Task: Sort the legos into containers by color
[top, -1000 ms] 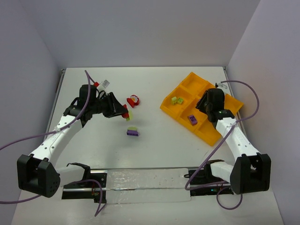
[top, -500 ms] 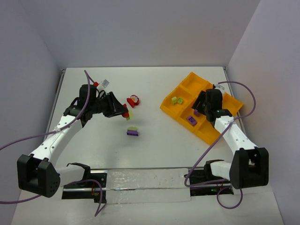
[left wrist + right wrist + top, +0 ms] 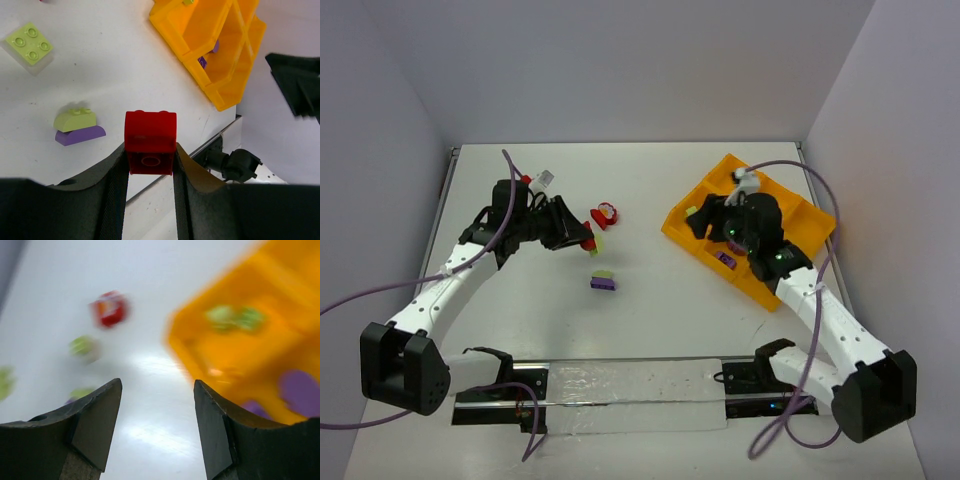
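Note:
My left gripper [image 3: 584,238] is shut on a red lego [image 3: 150,142], held above the table's left half. A yellow-green-on-purple clump [image 3: 603,281] lies just ahead of it on the table, seen as well in the left wrist view [image 3: 79,128], with a loose yellow-green brick [image 3: 29,42] nearby. A red clump [image 3: 605,214] with white on it lies further back. My right gripper [image 3: 703,222] is open and empty over the left edge of the orange-yellow tray [image 3: 725,175]. The blurred right wrist view shows yellow-green bricks [image 3: 235,317] and a purple brick [image 3: 300,390] in the tray's compartments.
The tray [image 3: 220,60] sits at an angle at the table's right rear. Grey walls close in the table at the left, back and right. A metal rail [image 3: 620,385] runs along the near edge between the arm bases.
My right gripper has opened and swung left from the tray's middle compartments to its left edge. The left arm and its red lego have stayed put.

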Action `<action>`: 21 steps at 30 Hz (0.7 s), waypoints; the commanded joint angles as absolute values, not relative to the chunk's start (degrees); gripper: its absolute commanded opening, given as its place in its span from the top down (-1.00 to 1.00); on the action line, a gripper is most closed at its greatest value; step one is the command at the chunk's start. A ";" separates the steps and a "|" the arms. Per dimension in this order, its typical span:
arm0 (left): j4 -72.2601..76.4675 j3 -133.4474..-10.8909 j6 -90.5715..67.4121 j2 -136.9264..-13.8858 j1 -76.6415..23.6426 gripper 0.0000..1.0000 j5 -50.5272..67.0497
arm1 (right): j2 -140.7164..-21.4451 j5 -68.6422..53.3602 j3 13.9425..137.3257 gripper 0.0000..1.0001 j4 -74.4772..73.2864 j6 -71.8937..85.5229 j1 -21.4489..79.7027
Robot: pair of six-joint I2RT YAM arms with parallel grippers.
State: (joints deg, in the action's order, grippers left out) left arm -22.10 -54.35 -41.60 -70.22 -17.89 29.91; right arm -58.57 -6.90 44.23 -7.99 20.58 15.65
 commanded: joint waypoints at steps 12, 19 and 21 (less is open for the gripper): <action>-15.56 -53.61 -44.65 -70.14 -17.49 1.00 33.31 | -65.15 -23.81 47.73 -0.30 6.15 18.03 39.91; -15.64 -53.26 -45.00 -69.34 -17.49 0.99 32.43 | -74.72 -18.87 53.80 -0.49 7.03 21.80 44.57; -15.43 -53.31 -44.74 -69.13 -17.53 1.00 32.48 | -76.98 -15.74 55.63 -0.49 7.34 22.10 45.83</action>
State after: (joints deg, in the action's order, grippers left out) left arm -18.69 -53.26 -44.39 -70.55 -17.85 32.06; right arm -73.75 -21.32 50.10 3.54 20.09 43.93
